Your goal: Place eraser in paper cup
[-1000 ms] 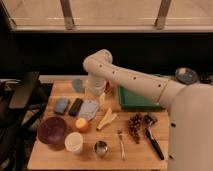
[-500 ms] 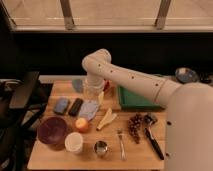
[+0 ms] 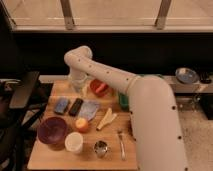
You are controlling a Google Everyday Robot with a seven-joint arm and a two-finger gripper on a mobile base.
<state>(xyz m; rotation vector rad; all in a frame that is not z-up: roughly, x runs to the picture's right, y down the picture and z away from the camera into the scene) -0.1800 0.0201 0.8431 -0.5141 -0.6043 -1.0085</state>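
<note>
step: we read this as the reach for the eraser; pick not yet made.
hand (image 3: 78, 87): at the back of the tabletop (image 3: 112, 159), hanging down from the bent arm, above and just behind the eraser. We see no contact with it.
hand state: we cannot tell whether it is released or clenched. It is not grasping the eraser, which lies on the tabletop.
eraser (image 3: 76, 106): flat on the tabletop between the block (image 3: 61, 105) and the cloth (image 3: 89, 109), close to both.
paper cup (image 3: 74, 142): upright near the front edge, well apart from the eraser, between the purple bowl (image 3: 52, 131) and the metal cup (image 3: 101, 148).
in the path: an orange fruit (image 3: 81, 124) sits between eraser and paper cup, just beside the cloth.
progress: early, in our judgement; the whole carry is left.
next move: we'd bring the hand forward and down onto the eraser, lined up across its narrow width. Room on both sides is tight, so we need good centring or we catch block or cloth.
then: lift clear, pass over the fruit, stop above the paper cup, let go low.
risk: the paper cup looks light and its mouth is small against the eraser's length. We'd drop it end-first, or it may bridge the rim or tip the cup.
</note>
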